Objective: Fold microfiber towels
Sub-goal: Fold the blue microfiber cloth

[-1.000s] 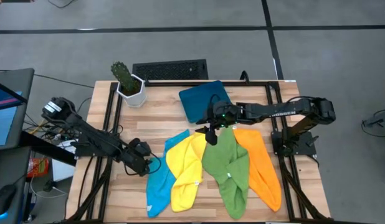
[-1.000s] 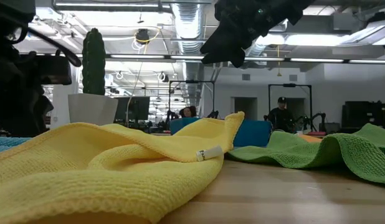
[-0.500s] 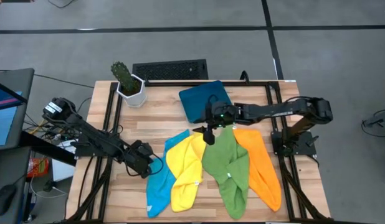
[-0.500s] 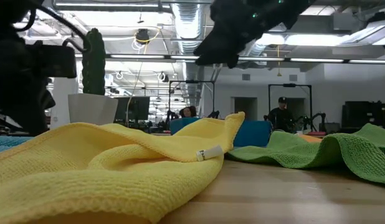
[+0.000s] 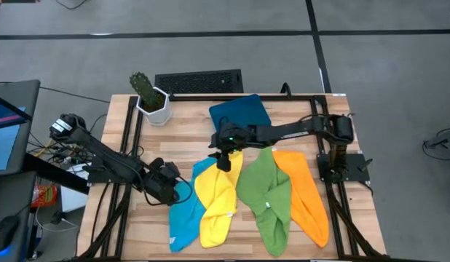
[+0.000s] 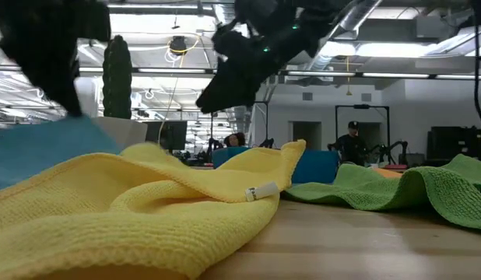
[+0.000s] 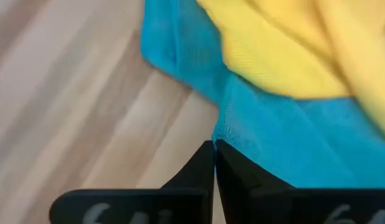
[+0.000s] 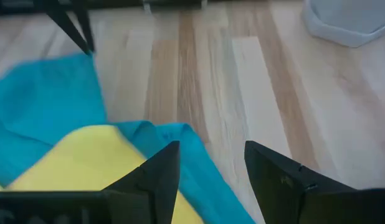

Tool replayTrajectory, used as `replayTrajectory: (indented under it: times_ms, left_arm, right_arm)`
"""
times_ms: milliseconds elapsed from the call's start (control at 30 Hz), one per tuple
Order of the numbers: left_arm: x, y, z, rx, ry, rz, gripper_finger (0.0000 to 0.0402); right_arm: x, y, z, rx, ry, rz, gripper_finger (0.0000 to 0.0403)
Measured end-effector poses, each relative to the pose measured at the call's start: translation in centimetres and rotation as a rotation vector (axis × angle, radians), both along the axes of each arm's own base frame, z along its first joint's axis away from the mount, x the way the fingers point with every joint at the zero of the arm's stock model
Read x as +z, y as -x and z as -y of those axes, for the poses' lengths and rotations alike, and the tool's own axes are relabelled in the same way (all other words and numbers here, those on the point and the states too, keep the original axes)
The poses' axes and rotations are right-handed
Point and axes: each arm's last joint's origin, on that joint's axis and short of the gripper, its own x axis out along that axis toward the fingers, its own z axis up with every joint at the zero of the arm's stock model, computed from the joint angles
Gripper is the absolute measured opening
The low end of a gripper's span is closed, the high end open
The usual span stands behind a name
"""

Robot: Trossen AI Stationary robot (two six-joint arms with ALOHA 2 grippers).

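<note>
Four microfiber towels lie side by side on the wooden table: light blue [image 5: 183, 218], yellow [image 5: 219, 196], green [image 5: 265, 193] and orange [image 5: 305, 193]. The yellow one overlaps the blue one's right side. My left gripper [image 5: 175, 191] is at the blue towel's left edge and is shut on it. My right gripper [image 5: 223, 157] hovers open above the far ends of the blue and yellow towels [image 8: 86, 155], touching nothing. My left gripper pinches the light blue towel's left edge [image 7: 228, 134] between its two fingers, about midway along the towel. It comes from the table's left, slanting down. That edge [image 6: 46, 148] is raised off the table. The rest lies flat, partly under the yellow towel.
A dark blue tray [image 5: 239, 116] sits at the far middle of the table, just beyond the towels. A potted cactus [image 5: 149, 96] stands at the far left corner, with a black grille [image 5: 198, 81] behind the far edge. Bare wood shows left of the blue towel.
My left gripper has shut on the blue towel's left edge and risen, lifting that edge while the rest stays down. My right gripper, still open, has moved toward the table's left and lower, from the green towel's far end to above the blue and yellow ones.
</note>
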Motion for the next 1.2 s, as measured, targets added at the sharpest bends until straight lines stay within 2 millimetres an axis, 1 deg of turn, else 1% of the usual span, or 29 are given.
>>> replayTrajectory:
  times_ms: [133,233,433,633,767,900,1100,1200]
  left_arm:
    - [3.1,-0.3,0.2,0.007,-0.024,0.003,0.0000]
    - [5.5,-0.3,0.3,0.010,-0.025,-0.001,0.0000]
    - [10.1,0.5,0.6,-0.008,-0.025,-0.008,0.0000]
    - [13.8,1.9,0.6,0.001,-0.003,-0.013,0.0000]
    - [16.0,2.9,0.4,0.005,0.018,-0.016,0.0000]
    - [17.6,3.7,0.2,0.002,0.042,-0.022,0.0000]
    - [19.5,4.3,-0.1,-0.027,0.081,0.002,0.0000]
    - [20.0,4.4,-0.2,-0.030,0.093,0.021,0.0000]
  right_arm:
    - [-0.4,-1.2,0.6,-0.008,-0.005,-0.087,0.0205]
    - [-0.6,-1.6,1.0,-0.017,-0.010,-0.141,0.0205]
    - [-0.3,-1.7,1.2,0.001,0.014,-0.136,0.0205]
    - [0.0,-1.7,1.1,0.046,0.058,-0.128,0.0205]
    - [0.0,-1.7,0.7,0.094,0.065,-0.122,0.0205]
    - [0.0,-1.7,0.3,0.133,0.090,-0.116,0.0205]
    - [-0.1,-1.9,0.2,0.166,0.107,-0.102,0.0205]
    - [-0.2,-1.9,0.1,0.191,0.103,-0.093,0.0205]
